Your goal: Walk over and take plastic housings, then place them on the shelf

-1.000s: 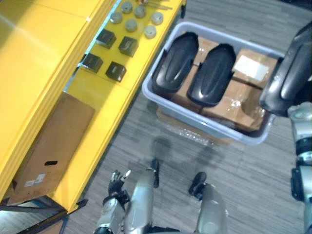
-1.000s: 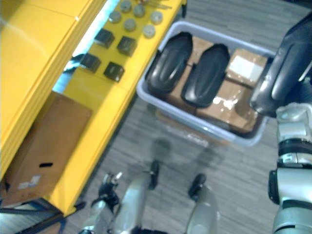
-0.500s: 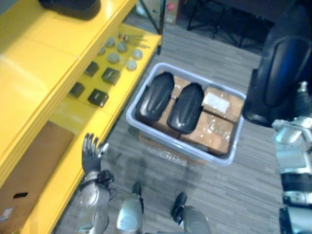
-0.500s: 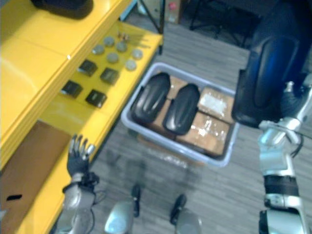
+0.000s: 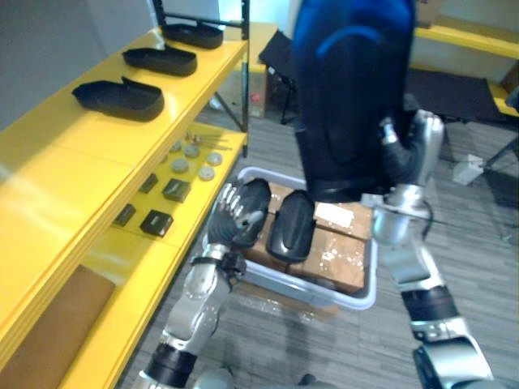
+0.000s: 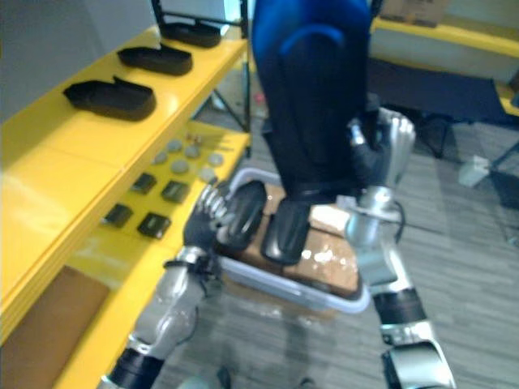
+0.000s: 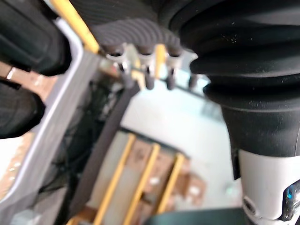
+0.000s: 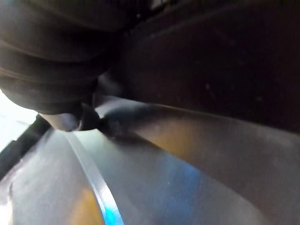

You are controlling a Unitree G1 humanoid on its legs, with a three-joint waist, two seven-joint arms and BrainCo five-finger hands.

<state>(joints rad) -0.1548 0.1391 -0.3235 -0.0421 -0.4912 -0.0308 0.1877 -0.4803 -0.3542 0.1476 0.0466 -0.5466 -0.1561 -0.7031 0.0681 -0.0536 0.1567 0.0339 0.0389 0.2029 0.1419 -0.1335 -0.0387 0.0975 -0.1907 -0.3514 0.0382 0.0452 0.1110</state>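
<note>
My right hand (image 5: 409, 154) is shut on a large black plastic housing (image 5: 349, 89), held upright at chest height in the middle of the eye views; its dark surface (image 8: 211, 61) shows close up past the right wrist. My left hand (image 5: 235, 215) is raised with its fingers (image 7: 147, 77) spread and open, holding nothing, in front of a grey bin (image 5: 357, 300). Two more black housings lie in that bin, one (image 5: 290, 227) in plain sight and one (image 5: 258, 194) partly behind my left hand. Three housings (image 5: 120, 97) rest along the top of the yellow shelf (image 5: 73, 154).
The lower yellow shelf level (image 5: 162, 251) carries small black blocks (image 5: 156, 221) and grey discs (image 5: 192, 151). A cardboard box (image 5: 40, 356) sits on the same level. Taped brown boxes (image 5: 340, 259) lie under the housings in the bin. Grey floor lies to the right.
The camera has tilted up. My right hand has lifted the housing from the right edge to the middle. My left hand has risen from beside the shelf to in front of the bin.
</note>
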